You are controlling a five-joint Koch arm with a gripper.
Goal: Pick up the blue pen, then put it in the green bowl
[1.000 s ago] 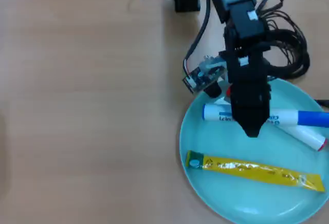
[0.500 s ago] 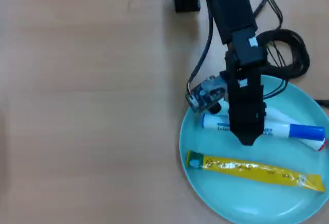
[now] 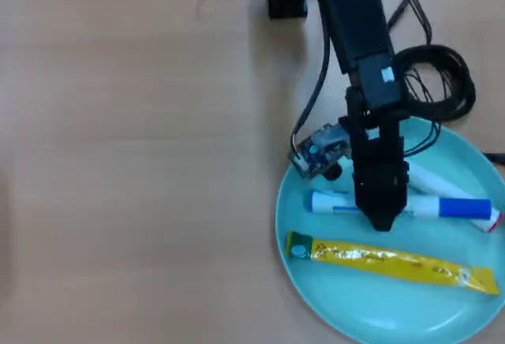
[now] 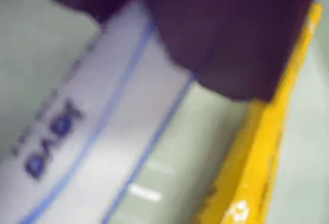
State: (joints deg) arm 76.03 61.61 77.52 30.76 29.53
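The tool (image 3: 381,222) hangs over the bowl (image 3: 371,316), its dark tip crossing the middle of the pen (image 3: 426,206) in the overhead view. Only one dark mass shows there, and in the wrist view it is a blurred dark shape (image 4: 226,34) at the top of the frame; the jaws are slightly apart, but whether they touch the pen cannot be told.

The pen lies across the bowl, running left to right in the overhead view, white end at the left and blue cap at the right. The wrist view shows its white barrel (image 4: 97,126) close up, with blue lines and blurred blue lettering, the pale green of the bowl (image 4: 31,34) to either side.

Just behind the pen, a red-capped marker (image 3: 473,208) peeps out, slanting down to the right, its red tip at the bowl's right edge. Below the pen lies a yellow sachet (image 3: 390,263), also across the bowl; it is the yellow strip (image 4: 262,147) beside the barrel in the wrist view.

The bowl sits on a wooden table (image 3: 134,162). A coil of black cables (image 3: 450,84) lies beside the arm, at the bowl's upper rim.
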